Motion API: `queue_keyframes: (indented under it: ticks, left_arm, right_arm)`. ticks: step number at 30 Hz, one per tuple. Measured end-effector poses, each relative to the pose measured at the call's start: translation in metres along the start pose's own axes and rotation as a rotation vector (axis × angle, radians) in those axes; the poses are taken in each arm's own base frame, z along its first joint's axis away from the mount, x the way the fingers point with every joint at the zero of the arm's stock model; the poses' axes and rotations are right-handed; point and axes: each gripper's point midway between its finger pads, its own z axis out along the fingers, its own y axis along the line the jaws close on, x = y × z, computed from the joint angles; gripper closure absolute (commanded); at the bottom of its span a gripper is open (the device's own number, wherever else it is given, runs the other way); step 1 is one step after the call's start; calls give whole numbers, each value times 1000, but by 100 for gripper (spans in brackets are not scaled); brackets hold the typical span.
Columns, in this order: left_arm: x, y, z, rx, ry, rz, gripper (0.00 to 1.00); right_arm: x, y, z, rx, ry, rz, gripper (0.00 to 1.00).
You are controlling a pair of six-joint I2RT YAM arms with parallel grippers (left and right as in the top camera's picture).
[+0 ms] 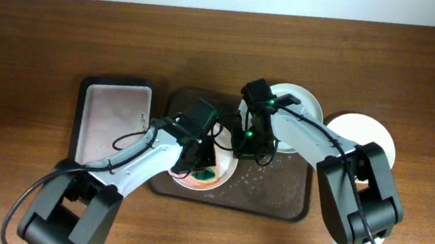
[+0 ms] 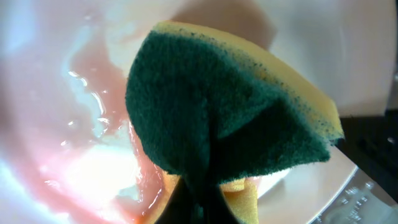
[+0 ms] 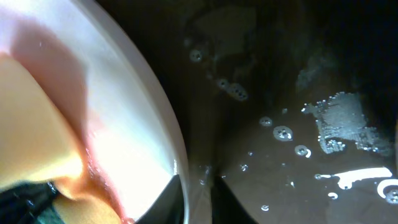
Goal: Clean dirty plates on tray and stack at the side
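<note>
Squeezing a sponge [image 2: 236, 118], left fingers [image 1: 199, 159] overhang plate [image 1: 226, 171]; wrist views reveal pink smears [image 2: 93, 168]; right fingers' [image 1: 251, 149] gap unclear.

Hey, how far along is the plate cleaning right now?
Looks done: one plate lies off the tray at the right, looking white. In hand: the left gripper presses a sponge onto a second plate, pink and wet, with the right gripper at its rim. Left: a third plate at the tray's far right corner, then stacking.
</note>
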Motion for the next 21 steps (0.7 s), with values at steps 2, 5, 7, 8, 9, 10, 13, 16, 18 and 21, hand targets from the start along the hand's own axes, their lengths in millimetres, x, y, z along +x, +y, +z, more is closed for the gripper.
queue_keyframes:
  ticks: [2, 5, 7, 8, 9, 10, 13, 16, 18, 21]
  left_arm:
    - [-5, 5, -3, -17, -19, 21, 100]
    - [-16, 17, -11, -45, -54, 64, 100]
    - [-22, 26, -22, -68, -79, 87, 100]
    - [-25, 27, -27, -65, -95, 91, 100]
    - [-27, 27, -35, -61, -113, 98, 100]
    - [-30, 28, -45, -54, -134, 101, 100]
    - [-35, 28, -67, -33, -183, 106, 100]
    - [-39, 37, -83, -32, -206, 99, 100]
    - [-45, 48, -93, -38, -226, 85, 100]
    - [-54, 70, -101, -62, -239, 57, 100]
  right_arm:
    - [0, 1, 0, -4, 0, 0, 77]
    - [0, 1, 0, -5, -1, 0, 79]
    - [0, 0, 0, -2, 2, 0, 79]
    - [0, 0, 0, -1, 2, 1, 79]
    - [1, 0, 0, 1, 3, 1, 79]
    - [2, 0, 0, 2, 6, 3, 78]
    - [2, -1, 0, 2, 8, 3, 78]
    - [2, -1, 0, 2, 8, 4, 95]
    - [2, 0, 0, 2, 7, 3, 96]
    - [3, 0, 0, 2, 10, 4, 96]
